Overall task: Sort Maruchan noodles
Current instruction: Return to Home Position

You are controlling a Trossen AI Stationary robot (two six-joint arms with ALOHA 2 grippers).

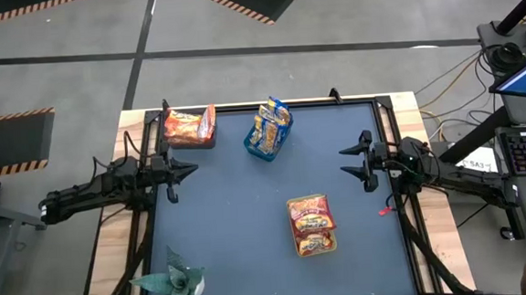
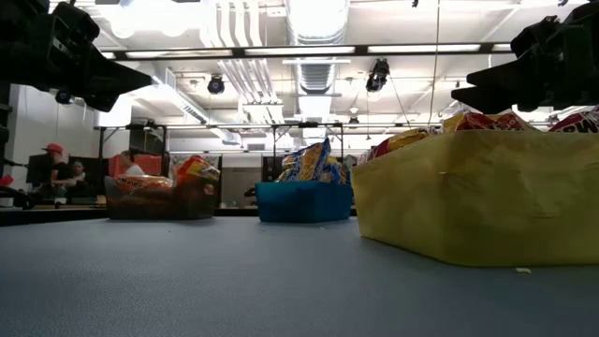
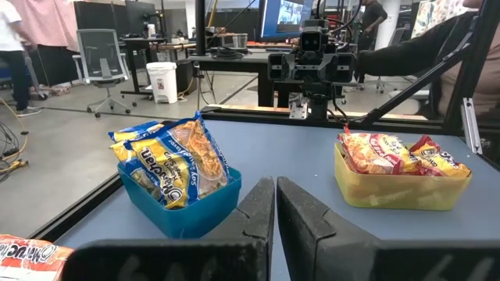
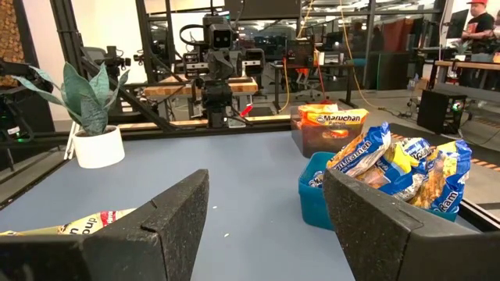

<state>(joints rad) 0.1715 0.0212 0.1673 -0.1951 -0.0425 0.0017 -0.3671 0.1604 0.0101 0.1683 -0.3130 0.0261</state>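
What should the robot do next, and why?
Probably just shut the open right pincer and park. No packet lies loose on the table: orange packets in the black bin, blue packets the blue bin, red packets the yellow bin. Both arms sit at the table's sides, left pincer shut.

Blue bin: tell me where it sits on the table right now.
In the high view the blue bin stands near the table's top edge, about midway across, right of the black bin and apart from it.
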